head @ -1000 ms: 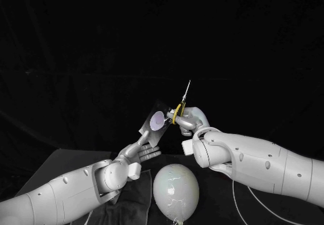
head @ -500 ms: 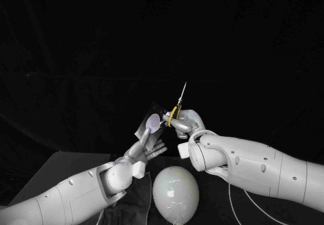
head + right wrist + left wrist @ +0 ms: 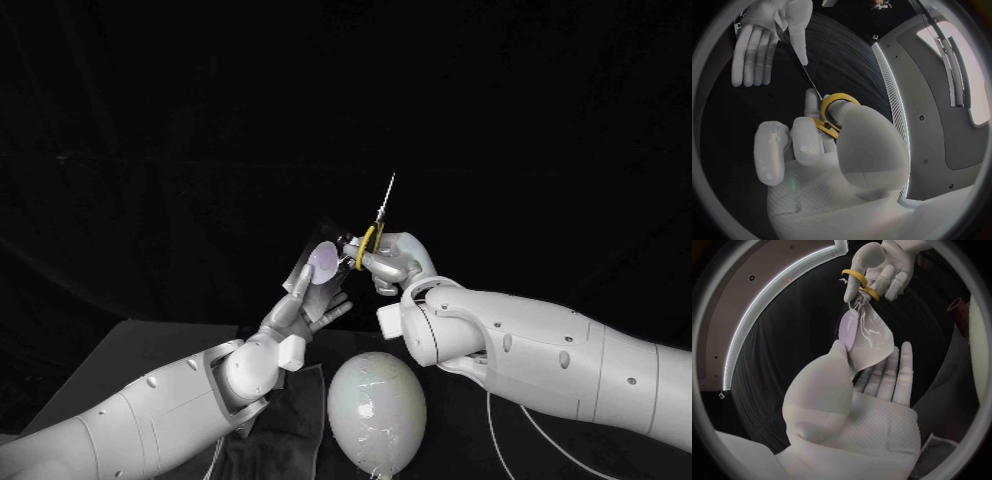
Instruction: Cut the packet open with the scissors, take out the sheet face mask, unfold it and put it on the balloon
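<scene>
My left hand [image 3: 307, 303] is raised above the table and pinches the lower edge of the clear packet [image 3: 325, 263], which has a lilac round patch. In the left wrist view the packet [image 3: 864, 335] stands upright between the thumb and a finger of that hand [image 3: 854, 410]. My right hand [image 3: 395, 262] grips the yellow-handled scissors [image 3: 371, 238] just right of the packet, their thin blades pointing up. The packet's top corner meets the scissors [image 3: 856, 281] near the handles. The right wrist view shows the yellow handle [image 3: 839, 103] in my right hand [image 3: 814, 150]. The white balloon [image 3: 375, 405] lies below both hands.
A dark cloth [image 3: 293, 398] lies to the left of the balloon on the table [image 3: 130, 350]. A thin white cable [image 3: 498, 430] runs along the table to the right of the balloon.
My left hand has risen with the packet and its fingers now lie close behind it. The right hand and scissors have shifted slightly left, closer to the packet's top.
</scene>
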